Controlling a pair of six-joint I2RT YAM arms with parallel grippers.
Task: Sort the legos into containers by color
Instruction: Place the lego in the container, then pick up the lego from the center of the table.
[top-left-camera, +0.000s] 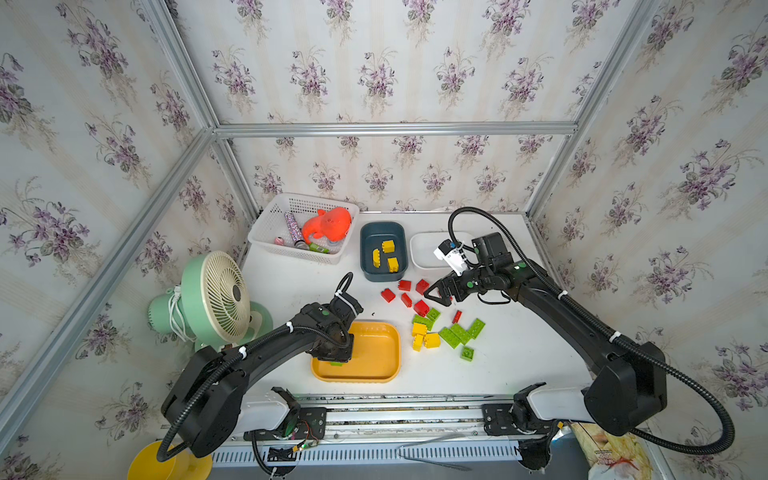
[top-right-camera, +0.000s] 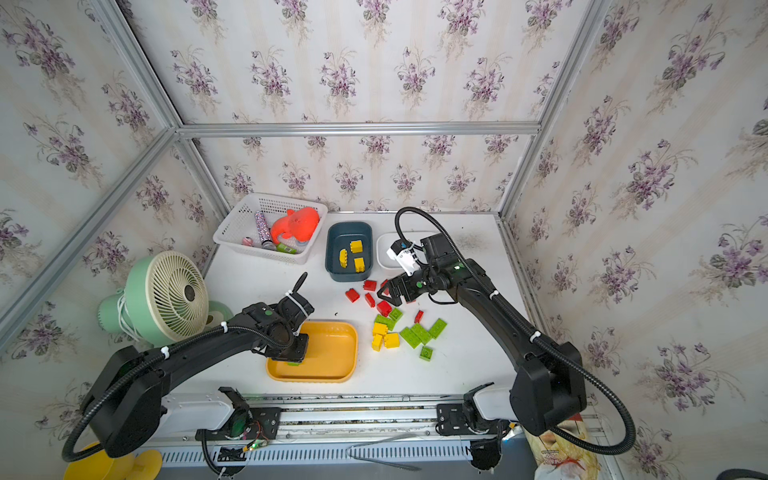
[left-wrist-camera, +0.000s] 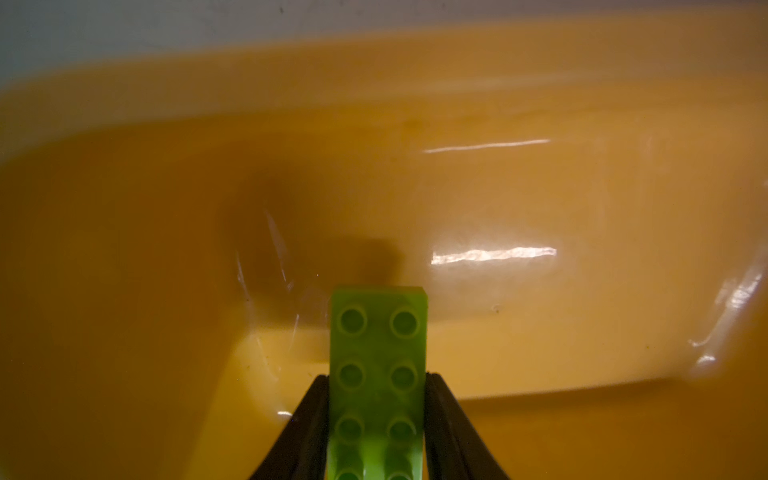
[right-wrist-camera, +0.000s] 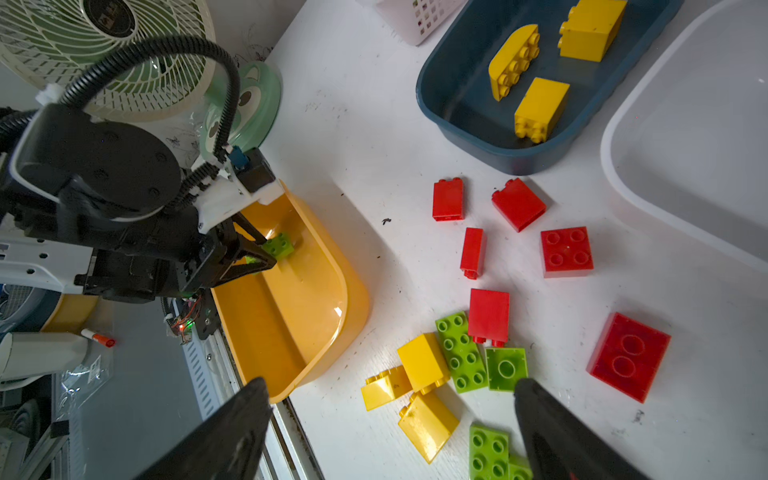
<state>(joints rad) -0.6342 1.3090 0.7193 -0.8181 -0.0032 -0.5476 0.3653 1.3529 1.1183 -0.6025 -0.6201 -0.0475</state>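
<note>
- Closest to the left wrist camera, a lime green brick (left-wrist-camera: 378, 324) is seen with its studs toward the lens, between the fingers of the left end effector (left-wrist-camera: 378, 378). Both long sides are pressed by the narrowly set fingers, and its near end is cut off by the frame edge.
- That brick is held inside the orange-yellow tray (top-left-camera: 374, 353). Whether it touches the floor cannot be told. In both top views it is hidden under the wrist except for a green sliver.
- The white tray (top-left-camera: 422, 253), behind and right of the orange-yellow tray, is partly covered by the right arm.
- Red print on a bag (top-left-camera: 615, 455), right of the orange-yellow tray and off the counter (top-left-camera: 519, 353), is too small to be read.
- The right end effector (top-left-camera: 439, 294) is spread wide with nothing gripped, above red bricks (top-left-camera: 405, 297) lying behind and right of the orange-yellow tray.
- Yellow and green bricks (top-left-camera: 449, 334) are heaped just right of that tray. Three yellow bricks (top-left-camera: 388, 246) lie in the dark teal tray (top-left-camera: 368, 272) behind it.
</note>
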